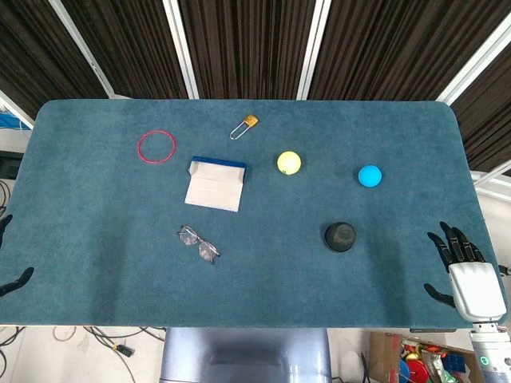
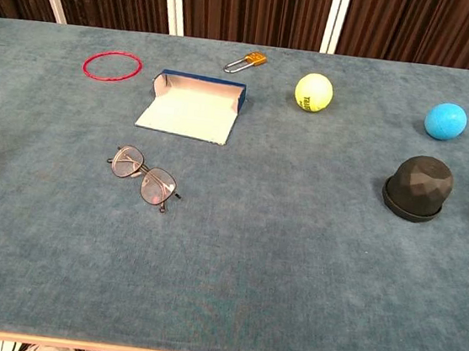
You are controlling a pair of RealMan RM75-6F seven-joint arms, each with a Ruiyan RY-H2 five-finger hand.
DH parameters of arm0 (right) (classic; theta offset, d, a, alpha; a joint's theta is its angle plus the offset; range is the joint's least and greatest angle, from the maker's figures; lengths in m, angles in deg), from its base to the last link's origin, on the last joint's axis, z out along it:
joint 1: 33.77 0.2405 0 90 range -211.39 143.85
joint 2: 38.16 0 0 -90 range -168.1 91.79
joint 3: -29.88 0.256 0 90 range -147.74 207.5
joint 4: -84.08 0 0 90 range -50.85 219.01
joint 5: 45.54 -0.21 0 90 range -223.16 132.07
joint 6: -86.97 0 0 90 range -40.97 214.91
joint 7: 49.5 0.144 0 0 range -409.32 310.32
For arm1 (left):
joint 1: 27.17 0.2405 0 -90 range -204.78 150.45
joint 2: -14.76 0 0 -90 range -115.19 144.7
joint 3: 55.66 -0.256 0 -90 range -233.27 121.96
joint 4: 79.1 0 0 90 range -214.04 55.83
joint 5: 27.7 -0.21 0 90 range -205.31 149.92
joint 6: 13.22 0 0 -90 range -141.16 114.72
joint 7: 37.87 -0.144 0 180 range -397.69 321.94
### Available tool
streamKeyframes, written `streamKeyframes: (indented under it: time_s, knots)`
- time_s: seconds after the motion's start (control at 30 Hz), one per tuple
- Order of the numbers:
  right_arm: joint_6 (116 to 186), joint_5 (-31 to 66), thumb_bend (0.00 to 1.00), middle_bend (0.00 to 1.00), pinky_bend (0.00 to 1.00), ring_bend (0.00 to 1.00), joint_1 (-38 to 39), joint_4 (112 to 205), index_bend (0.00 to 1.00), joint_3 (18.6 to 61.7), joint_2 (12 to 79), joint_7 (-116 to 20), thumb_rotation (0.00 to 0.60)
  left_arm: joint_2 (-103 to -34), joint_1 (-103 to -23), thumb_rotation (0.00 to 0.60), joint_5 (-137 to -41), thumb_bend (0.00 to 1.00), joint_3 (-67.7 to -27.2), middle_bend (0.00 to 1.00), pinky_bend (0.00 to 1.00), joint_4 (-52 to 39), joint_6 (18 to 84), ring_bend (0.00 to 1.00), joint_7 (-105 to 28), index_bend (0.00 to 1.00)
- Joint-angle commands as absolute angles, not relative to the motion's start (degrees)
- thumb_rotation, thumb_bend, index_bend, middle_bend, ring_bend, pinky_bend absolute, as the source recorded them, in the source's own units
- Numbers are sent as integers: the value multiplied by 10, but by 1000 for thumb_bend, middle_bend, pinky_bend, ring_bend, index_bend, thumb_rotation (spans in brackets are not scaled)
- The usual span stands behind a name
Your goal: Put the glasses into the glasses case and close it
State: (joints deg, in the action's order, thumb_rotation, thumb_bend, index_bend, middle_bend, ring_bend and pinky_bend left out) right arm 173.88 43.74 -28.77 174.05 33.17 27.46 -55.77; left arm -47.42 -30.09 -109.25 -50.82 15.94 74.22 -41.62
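The glasses [image 1: 198,244] [image 2: 144,177] lie folded on the blue table, left of centre and near the front. Just behind them the glasses case [image 1: 215,184] [image 2: 191,107] lies open, its pale inside facing up and its blue lid edge at the far side. My right hand [image 1: 466,270] is held above the table's right front edge with its fingers spread and nothing in it. Only the dark fingertips of my left hand [image 1: 11,275] show at the left edge of the head view, apart and holding nothing. Neither hand appears in the chest view.
A red ring [image 1: 156,147] lies at the back left and a small padlock [image 1: 244,126] at the back centre. A yellow ball [image 1: 289,163], a blue ball [image 1: 370,175] and a black dome-shaped object [image 1: 340,236] sit to the right of the case.
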Motion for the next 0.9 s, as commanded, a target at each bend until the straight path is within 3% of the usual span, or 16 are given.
streamKeyframes:
  time_s: [0.03,0.4,0.9]
  knots:
    - [1738,436,0,0,235,82,-288,1741,147,332,275,-557,600,-475,-302,600,-1094,169,-509,0,0,159,741,0,-417,70]
    - [1735,437,0,0,235,82,-287,1741,147,330,276,-560,600,-480,-302,600,-1094,169,-506,0,0,152,747,0,-423,21]
    - [1738,431,0,0,235,82,-290,1739,147,332,273,-557,600,-490,-316,600,-1098,169,-505,0,0,138,732,0,-432,43]
